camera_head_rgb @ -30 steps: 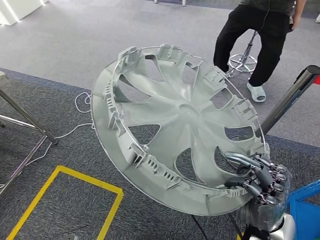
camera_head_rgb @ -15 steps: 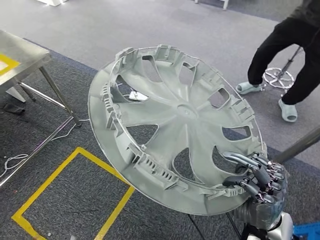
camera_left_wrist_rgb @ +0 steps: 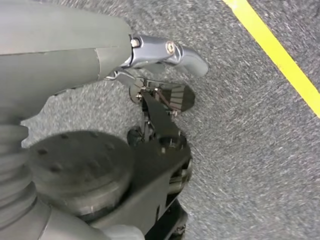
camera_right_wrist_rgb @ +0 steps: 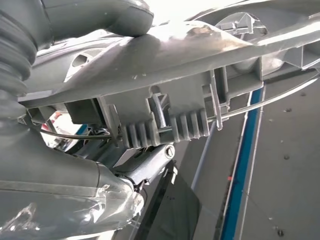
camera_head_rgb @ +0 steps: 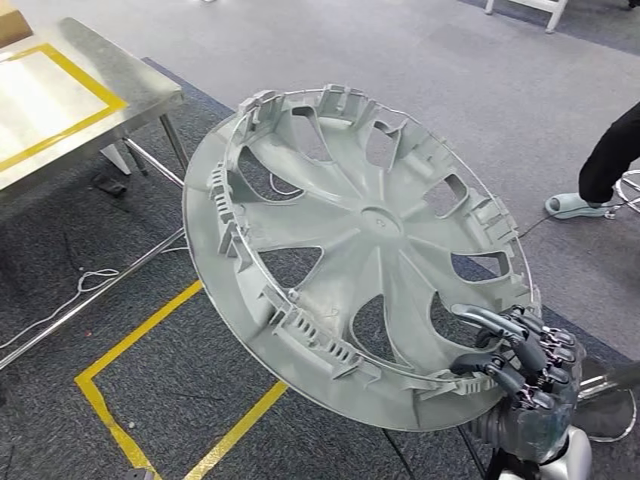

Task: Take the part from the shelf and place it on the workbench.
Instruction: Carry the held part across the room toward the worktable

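The large grey plastic wheel cover (camera_head_rgb: 355,250) fills the frame's centre, tilted, above the carpet. The right hand (camera_head_rgb: 521,365) clamps its lower-right rim. Likely light, stiff, unwieldy; rim holds suit. Left hand (camera_left_wrist_rgb: 166,65): empty.

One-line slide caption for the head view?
Right hand grips the grey wheel cover by its rim, carried tilted above carpet, workbench at upper left.
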Robot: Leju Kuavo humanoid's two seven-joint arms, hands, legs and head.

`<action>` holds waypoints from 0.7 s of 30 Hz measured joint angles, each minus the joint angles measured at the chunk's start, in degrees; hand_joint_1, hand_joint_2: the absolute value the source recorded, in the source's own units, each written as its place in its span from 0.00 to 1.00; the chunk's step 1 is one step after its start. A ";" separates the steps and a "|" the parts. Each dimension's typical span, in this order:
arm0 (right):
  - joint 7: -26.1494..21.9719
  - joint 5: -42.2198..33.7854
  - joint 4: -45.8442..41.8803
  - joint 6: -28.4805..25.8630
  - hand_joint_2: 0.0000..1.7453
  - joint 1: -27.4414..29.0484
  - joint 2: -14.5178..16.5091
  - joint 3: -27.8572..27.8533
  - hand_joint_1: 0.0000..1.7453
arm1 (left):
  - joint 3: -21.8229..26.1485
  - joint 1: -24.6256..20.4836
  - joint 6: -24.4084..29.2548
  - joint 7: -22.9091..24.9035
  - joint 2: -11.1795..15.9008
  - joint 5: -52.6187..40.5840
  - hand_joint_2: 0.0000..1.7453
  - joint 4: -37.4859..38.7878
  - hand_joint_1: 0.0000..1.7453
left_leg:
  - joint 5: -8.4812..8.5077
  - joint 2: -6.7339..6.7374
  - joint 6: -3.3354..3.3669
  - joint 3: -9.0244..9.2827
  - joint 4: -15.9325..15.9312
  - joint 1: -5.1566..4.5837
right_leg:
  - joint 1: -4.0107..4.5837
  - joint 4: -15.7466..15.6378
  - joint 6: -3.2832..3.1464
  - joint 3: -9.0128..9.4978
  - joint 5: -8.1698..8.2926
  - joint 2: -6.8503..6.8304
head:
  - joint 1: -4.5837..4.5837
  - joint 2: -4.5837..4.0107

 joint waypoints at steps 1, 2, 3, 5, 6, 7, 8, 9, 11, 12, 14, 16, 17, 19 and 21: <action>-0.01 0.00 0.00 -0.01 1.00 0.01 0.01 0.01 1.00 | 0.00 -0.11 -0.01 0.00 -0.02 -0.04 1.00 0.00 0.00 | -1.67 1.95 -0.19 -1.42 2.89 -0.09 | 0.08 -0.08 -0.26 0.06 -0.02 -0.83 | -0.26 0.00; -0.02 -0.01 0.00 -0.02 1.00 0.05 0.01 0.01 1.00 | 0.00 -0.27 -0.02 0.00 -0.10 -0.08 1.00 0.00 0.00 | -3.64 3.68 -0.38 -3.39 6.80 -0.13 | 0.20 -0.11 -0.46 0.09 -0.09 -1.67 | -0.52 0.00; -0.01 -0.02 0.00 -0.03 1.00 0.08 0.01 0.01 1.00 | 0.00 -0.39 -0.03 0.00 -0.14 -0.11 1.00 0.00 0.00 | -5.28 4.59 -0.49 -5.40 10.75 -0.08 | 0.33 -0.11 -0.58 0.09 -0.17 -2.58 | -0.61 0.00; -0.01 -0.04 0.00 -0.03 1.00 0.09 0.01 0.01 1.00 | 0.01 -0.37 -0.03 0.00 -0.19 -0.14 1.00 0.00 0.00 | -5.66 5.11 -0.50 -7.11 14.19 -0.04 | 0.48 -0.10 -0.66 0.18 -0.35 -4.26 | -0.63 0.00; -0.01 -0.04 0.00 -0.03 1.00 0.08 0.01 0.01 1.00 | 0.01 -0.31 -0.03 0.00 -0.19 -0.14 1.00 0.00 0.00 | -4.27 5.31 -0.40 -6.25 12.59 -0.05 | 0.52 -0.10 -0.60 0.30 -0.45 -5.04 | -0.63 0.00; -0.01 -0.04 0.00 -0.03 1.00 0.06 0.01 0.01 1.00 | 0.01 -0.27 -0.03 0.00 -0.16 -0.14 1.00 0.00 0.00 | -2.35 5.91 -0.22 -4.41 9.28 -0.11 | 0.56 -0.10 -0.49 0.49 -0.57 -5.78 | -0.63 0.00; -0.01 -0.04 0.00 -0.03 1.00 0.05 0.01 0.01 1.00 | 0.01 -0.29 -0.03 0.00 -0.15 -0.14 1.00 0.00 0.00 | -0.63 7.40 0.01 -2.14 5.26 -0.30 | 0.69 -0.09 -0.30 0.72 -0.75 -6.47 | -0.64 0.00; -0.01 -0.04 0.00 -0.03 1.00 0.05 0.01 0.01 1.00 | 0.01 -0.41 -0.03 0.00 -0.13 -0.14 1.00 0.00 0.00 | 0.49 8.71 0.33 -0.21 1.74 -0.51 | 0.86 -0.01 -0.06 0.86 -0.98 -7.08 | -0.68 0.00; -0.02 -0.05 0.00 -0.03 1.00 0.05 -0.01 0.01 1.00 | 0.01 -0.57 -0.04 0.03 -0.13 -0.14 1.00 0.00 0.00 | 0.93 10.12 0.95 1.43 -1.59 -0.87 | 1.22 0.00 0.48 1.15 -1.34 -8.24 | -0.61 0.00; -0.04 -0.05 0.00 -0.01 1.00 0.01 -0.01 0.01 1.00 | 0.01 -0.56 -0.07 0.14 -0.13 -0.14 1.00 0.00 0.00 | 0.85 9.40 1.27 1.41 -1.85 -0.91 | 1.30 -0.08 0.76 1.35 -1.47 -8.90 | -0.57 0.00; -0.09 -0.02 0.00 0.03 1.00 -0.11 -0.01 -0.02 1.00 | 0.03 -0.30 -0.15 0.47 -0.16 -0.14 1.00 0.00 0.00 | 0.97 7.93 1.87 1.64 -2.14 -0.59 | 1.16 0.22 1.41 1.68 -2.06 -8.70 | -0.44 0.00; -0.13 -0.01 0.00 0.04 1.00 -0.14 -0.01 -0.07 1.00 | 0.10 -0.32 -0.20 0.71 -0.14 -0.15 1.00 0.00 0.00 | 1.12 6.55 2.44 1.96 -2.37 -0.17 | 0.89 4.20 1.98 0.07 -4.30 -5.56 | -0.12 0.00; -0.14 -0.01 0.00 0.04 1.00 -0.13 -0.01 -0.09 1.00 | 0.16 -0.43 -0.22 0.75 -0.12 -0.15 1.00 0.00 0.00 | 1.12 5.84 2.62 1.95 -2.36 -0.12 | 0.81 7.91 2.17 -1.75 -5.98 -3.77 | 0.08 0.00; -0.14 -0.06 0.02 0.07 1.00 -0.11 -0.01 -0.10 1.00 | 0.31 -0.61 -0.22 0.95 -0.18 -0.22 1.00 0.00 0.00 | 1.13 4.18 2.78 1.93 -2.33 -0.09 | 0.74 14.90 2.39 -5.70 -8.38 -2.31 | 0.28 0.00; -0.15 -0.14 0.04 0.13 1.00 -0.14 -0.01 -0.10 1.00 | 0.39 -0.51 -0.19 1.16 -0.25 -0.34 1.00 0.00 0.00 | 1.13 2.39 2.73 2.02 -2.30 -0.04 | 0.65 14.99 2.45 -6.51 -6.76 -1.98 | 0.32 0.00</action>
